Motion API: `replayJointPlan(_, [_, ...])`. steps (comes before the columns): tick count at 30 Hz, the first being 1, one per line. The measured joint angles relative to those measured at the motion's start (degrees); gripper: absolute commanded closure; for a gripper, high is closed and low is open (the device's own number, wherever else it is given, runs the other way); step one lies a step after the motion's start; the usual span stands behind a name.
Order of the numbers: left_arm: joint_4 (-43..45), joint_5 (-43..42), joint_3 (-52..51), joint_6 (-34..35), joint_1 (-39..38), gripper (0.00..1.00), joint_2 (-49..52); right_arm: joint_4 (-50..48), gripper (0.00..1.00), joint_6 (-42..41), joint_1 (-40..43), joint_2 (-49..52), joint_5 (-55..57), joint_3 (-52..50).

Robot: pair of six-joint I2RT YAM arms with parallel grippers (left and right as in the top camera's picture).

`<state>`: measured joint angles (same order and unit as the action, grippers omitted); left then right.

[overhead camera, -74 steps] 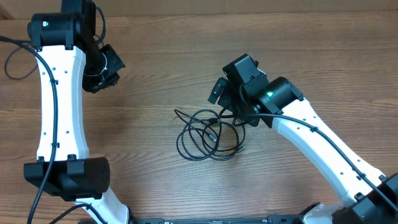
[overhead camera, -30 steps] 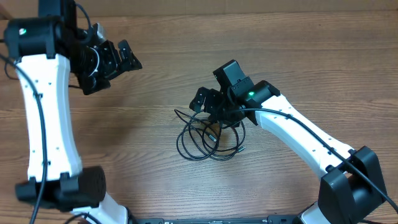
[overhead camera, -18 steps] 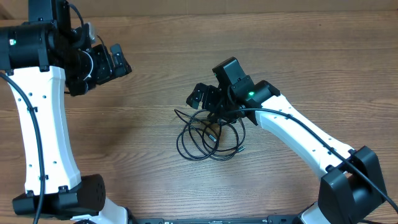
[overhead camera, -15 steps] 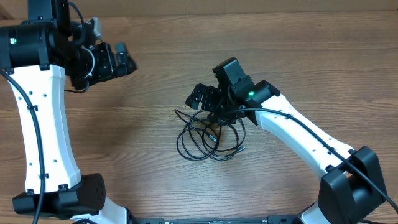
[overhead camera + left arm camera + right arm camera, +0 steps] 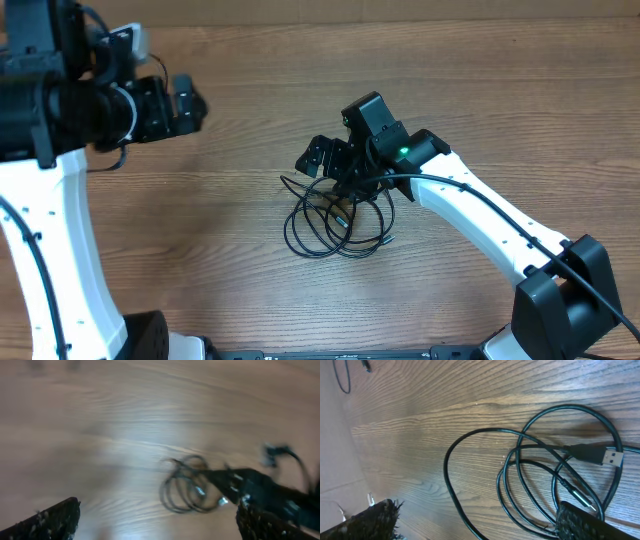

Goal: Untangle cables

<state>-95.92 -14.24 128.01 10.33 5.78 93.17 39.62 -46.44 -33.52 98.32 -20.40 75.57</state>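
Wood-grain table [image 5: 520,80] carries the work. The left arm [image 5: 55,230] has risen and swung outward, its left gripper [image 5: 190,100] spread wide and empty. The right gripper [image 5: 322,160] has slid over the cables [image 5: 330,228] coiled mid-table, equally wide, holding nothing — untangling looks already begun.

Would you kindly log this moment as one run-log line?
cables: tangled, on table | right gripper: open above tangle | left gripper: open, far off

cables [image 5: 335,220]: thin black cords in overlapping tangled loops flat on the desk [image 5: 250,260], silver USB plug [image 5: 612,456] lying among the loops.
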Motion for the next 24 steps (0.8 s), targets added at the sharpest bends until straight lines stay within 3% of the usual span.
replayJointPlan(5, [-0.31, 9.16, -0.02, 7.54, 0.35, 0.0, 1.2, 0.5, 0.0, 0.04, 0.0, 0.0, -0.2, 0.0])
replayJointPlan(11, [-0.72, 12.52, -1.22, 10.51, 0.33, 0.0, 5.2, 2.43, 0.01, 2.19, 0.0, 0.0, 1.03, 0.0])
replayJointPlan(16, [-0.74, 13.07, -2.93, 10.78, 0.33, 0.01, 7.85, 2.86, 0.13, 3.74, 0.09, 0.0, 3.34, 0.0])
replayJointPlan(17, [-0.74, 13.0, -3.21, 10.78, 0.33, 0.0, 8.41, 2.73, 0.17, 4.96, 0.11, 0.0, 3.63, 0.0])
replayJointPlan(24, [-0.76, 10.91, -5.55, 10.51, 0.33, 0.0, 11.96, 5.05, 0.18, 21.86, -2.45, 0.0, 3.48, 0.0])
